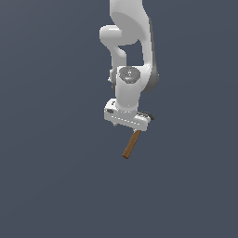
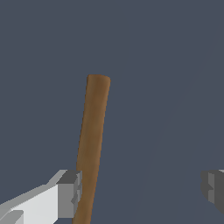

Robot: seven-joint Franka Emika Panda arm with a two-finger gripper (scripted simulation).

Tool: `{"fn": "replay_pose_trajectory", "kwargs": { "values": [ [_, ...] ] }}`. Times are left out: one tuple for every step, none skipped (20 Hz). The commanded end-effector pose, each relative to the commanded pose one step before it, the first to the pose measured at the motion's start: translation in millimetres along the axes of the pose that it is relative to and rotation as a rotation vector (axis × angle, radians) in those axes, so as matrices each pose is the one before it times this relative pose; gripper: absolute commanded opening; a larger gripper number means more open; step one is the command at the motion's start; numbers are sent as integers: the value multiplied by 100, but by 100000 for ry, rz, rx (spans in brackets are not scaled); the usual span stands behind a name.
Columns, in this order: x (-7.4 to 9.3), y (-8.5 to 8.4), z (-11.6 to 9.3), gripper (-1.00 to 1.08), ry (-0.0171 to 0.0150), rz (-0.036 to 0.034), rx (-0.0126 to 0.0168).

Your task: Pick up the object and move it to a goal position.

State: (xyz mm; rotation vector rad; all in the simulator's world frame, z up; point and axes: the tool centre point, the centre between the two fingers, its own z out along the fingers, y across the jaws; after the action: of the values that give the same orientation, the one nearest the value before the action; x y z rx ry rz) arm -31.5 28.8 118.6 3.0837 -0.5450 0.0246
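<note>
The hammer (image 1: 131, 145) lies under the arm, and in the exterior view only its brown wooden handle shows, pointing down and toward that view's left from beneath the hand. The metal head is hidden under the gripper (image 1: 139, 126), so I cannot confirm which way it faces.

In the wrist view the handle (image 2: 92, 144) runs between the two fingers, but not in the middle. One finger pad (image 2: 70, 194) is touching or just beside the handle, while the other pad (image 2: 213, 187) is well apart from it, at the far edge of the picture. The jaws are therefore spread wide and they grasp nothing at this moment.

I judge that the step in hand is still the moving of the open gripper into line over the handle. To grasp it well, the gripper should first be centred over the handle, because now the wood sits against one pad only. If the jaws close from this position, the near finger will push the handle sideways, and the hammer can turn on the tabletop before it is held.

The grasp seems to be on the part of the handle near the head, which is good: the head is heavy, and a hold close to it should keep the hammer from tipping when it is lifted. The fingers should be low enough that the pads cover the full thickness of the wood.
</note>
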Motion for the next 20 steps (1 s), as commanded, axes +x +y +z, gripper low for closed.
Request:
{"fn": "replay_pose_trajectory", "kwargs": {
  "values": [
    [-1244, -862, 989, 100, -325, 4915, 231],
    [-515, -297, 386, 100, -139, 1915, 70],
    [-519, -274, 379, 100, -137, 1900, 60],
    [-503, -241, 358, 100, -129, 1815, 48],
    [-482, -211, 336, 100, -121, 1719, 38],
    [-460, -183, 314, 100, -113, 1623, 29],
    [-436, -158, 293, 100, -105, 1526, 21],
    [-411, -136, 272, 100, -96, 1429, 14],
    [-385, -115, 251, 100, -88, 1332, 9],
    [-359, -98, 231, 100, -80, 1235, 5],
    [-332, -82, 211, 100, -73, 1137, 1],
    [-303, -67, 192, 100, -65, 1041, -2],
    [-276, -56, 172, 100, -58, 940, -4],
    [-247, -46, 153, 100, -51, 841, -5],
    [-219, -37, 135, 100, -44, 742, -6],
    [-190, -30, 116, 100, -38, 643, -6],
    [-160, -22, 98, 100, -32, 547, -6],
    [-131, -17, 80, 100, -26, 447, -5],
    [-103, -14, 62, 100, -20, 345, -4],
    [-73, -8, 44, 100, -14, 249, -3]
  ]
}}
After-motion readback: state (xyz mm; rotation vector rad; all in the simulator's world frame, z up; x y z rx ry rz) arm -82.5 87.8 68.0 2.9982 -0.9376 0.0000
